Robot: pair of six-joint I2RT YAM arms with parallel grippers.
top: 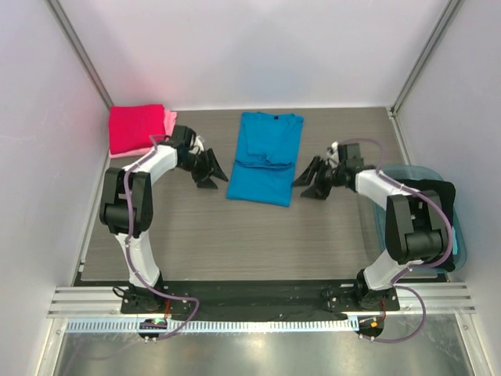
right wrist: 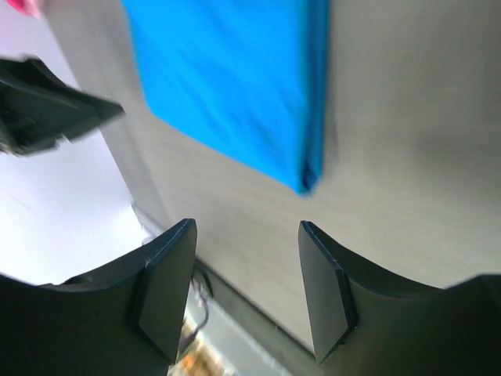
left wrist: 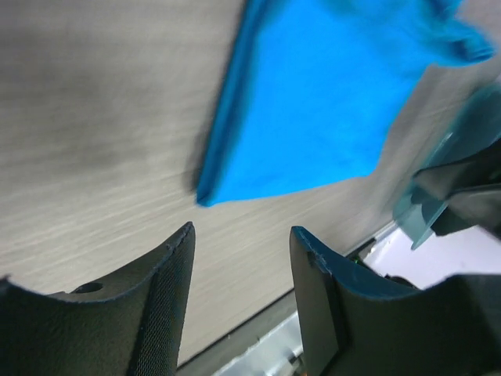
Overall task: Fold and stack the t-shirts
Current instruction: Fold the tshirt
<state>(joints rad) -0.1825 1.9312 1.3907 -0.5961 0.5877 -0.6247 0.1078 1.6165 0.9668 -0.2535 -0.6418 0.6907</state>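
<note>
**A:** How does the left tool (top: pixel 210 174) stand?

**B:** Its jaws are parted, with a clear gap, and hold nothing. In its wrist view the tool (left wrist: pixel 243 243) shows only bare grey wood-grain counter (left wrist: pixel 94 133) between its two dark fingers. Whether the tips touch the counter I cannot tell.

**A:** And the right tool (top: pixel 311 182)?

**B:** It is spread wide and is empty too. Its own camera shows the tool (right wrist: pixel 246 235) with plain counter between the fingers.

**A:** What lies nearest to them?

**B:** The bright blue cloth t-shirt (top: pixel 262 160). It lies flat between the two tools, near both and touching neither. The left tool is at its 9 o'clock and the right tool at its 3 o'clock. It is folded into a long narrow shape with the collar at the 12 o'clock end. One lower corner shows just beyond the fingers in each wrist view, the left (left wrist: pixel 313 102) and the right (right wrist: pixel 235 86), both blurred.

**A:** The other shirts?

**B:** In the counter's 10 o'clock corner a folded crimson red cloth t-shirt (top: pixel 135 127) rests on a pale pink cloth t-shirt (top: pixel 170 120). The pink one shows only as a strip along the red one's 3 and 6 o'clock edges. The left arm passes just beside that strip.

**A:** Anything further out?

**B:** A translucent blue plastic tub (top: pixel 460 243) sits at the counter's 3 o'clock edge, partly under the right arm.
</note>
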